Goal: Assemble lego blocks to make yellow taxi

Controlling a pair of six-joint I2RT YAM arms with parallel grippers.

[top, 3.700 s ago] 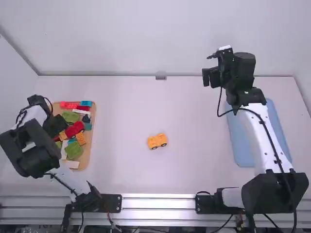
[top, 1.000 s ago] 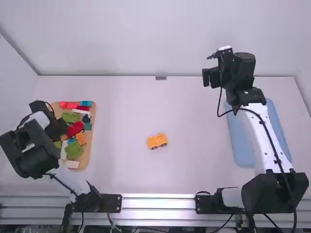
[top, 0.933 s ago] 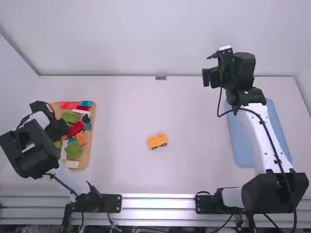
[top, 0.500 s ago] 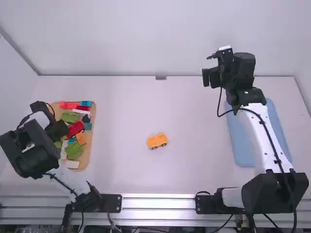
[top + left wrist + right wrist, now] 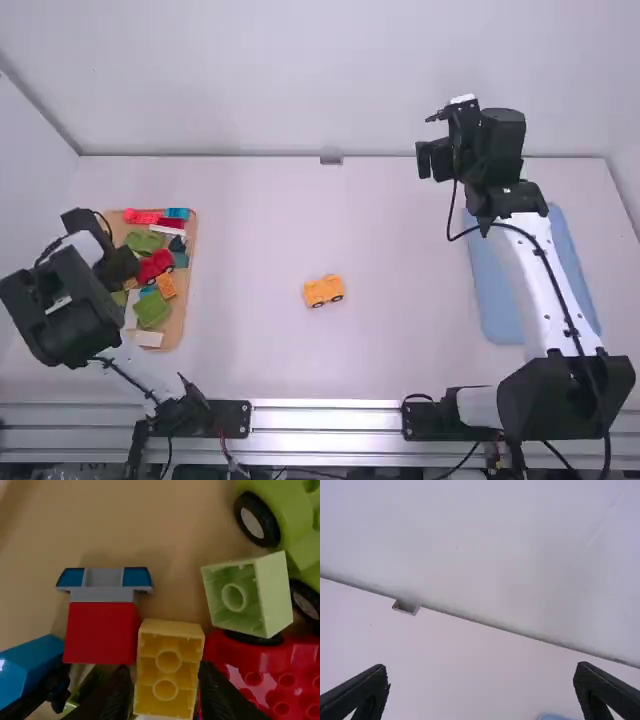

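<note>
Left pincer (image 5: 124, 266) at hollow, tubed yellow block (image 5: 168, 662), can't tell if gripping; right pincer (image 5: 433, 160) wide open.

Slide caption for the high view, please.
A yellow toy car at mid-table, the left gripper over a tray of mixed blocks, the right gripper well away from both.

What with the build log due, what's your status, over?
Left gripper at yellow block in tray. Right gripper open. Yellow wheeled piece on table. Red block close beside yellow block, may crowd it.
</note>
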